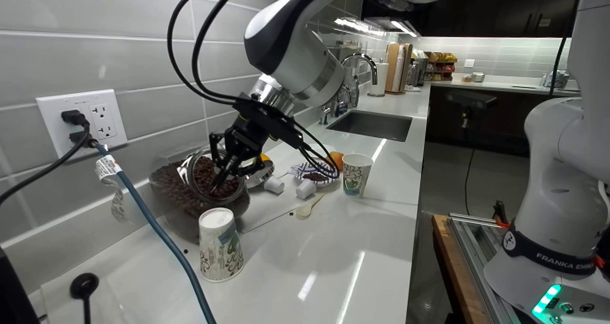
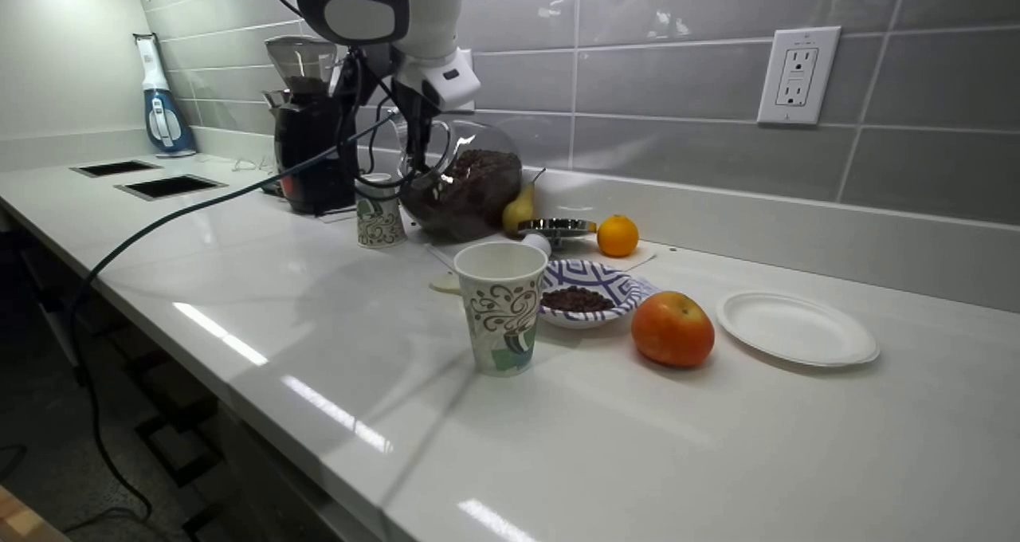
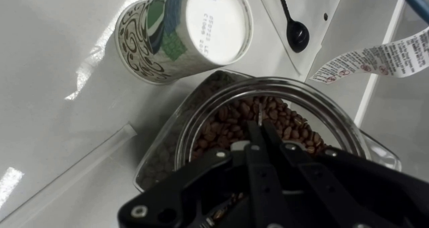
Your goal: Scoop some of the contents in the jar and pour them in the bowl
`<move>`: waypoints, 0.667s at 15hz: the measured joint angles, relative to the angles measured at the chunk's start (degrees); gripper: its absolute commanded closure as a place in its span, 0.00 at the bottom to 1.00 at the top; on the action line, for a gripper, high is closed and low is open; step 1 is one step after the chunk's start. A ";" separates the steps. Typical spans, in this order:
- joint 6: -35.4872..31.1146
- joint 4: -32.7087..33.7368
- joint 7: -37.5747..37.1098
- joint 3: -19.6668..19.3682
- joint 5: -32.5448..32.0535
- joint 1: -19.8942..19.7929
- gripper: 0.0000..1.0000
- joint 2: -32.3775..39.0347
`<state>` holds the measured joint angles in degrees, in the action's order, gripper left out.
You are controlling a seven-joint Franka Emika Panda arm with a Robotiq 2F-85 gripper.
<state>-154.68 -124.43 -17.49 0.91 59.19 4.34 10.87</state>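
Observation:
The large clear glass jar [image 1: 176, 188], partly full of brown coffee beans, leans near the wall with its round mouth facing my gripper [image 3: 260, 124]. In the wrist view the jar's rim [image 3: 182, 142] rings my fingertips, which are closed together apart from a thin silvery metal strip [image 3: 260, 114] between them. The strip points in among the beans; its far end is hidden. How deep the fingers reach cannot be told. A white bowl with a blue pattern [image 2: 594, 275] stands apart on the counter and holds a small heap of beans.
Beside the jar stands an upside-down paper cup [image 1: 220, 245]. Near the bowl are an upright paper cup [image 2: 502, 311], an apple [image 2: 673, 331], an orange [image 2: 617, 236] and a lid [image 2: 558, 227]. A blue cable [image 1: 152, 214] crosses near the jar. Black cables dangle off the wrist.

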 measured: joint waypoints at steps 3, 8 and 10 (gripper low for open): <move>-0.69 -0.14 0.29 0.23 -0.04 0.06 0.47 0.00; -3.87 -1.43 2.46 0.86 -0.04 0.49 0.12 -0.66; -5.63 -2.77 4.25 0.99 -0.04 1.20 0.09 -1.54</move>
<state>-160.31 -127.20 -13.24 1.91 59.15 5.54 9.33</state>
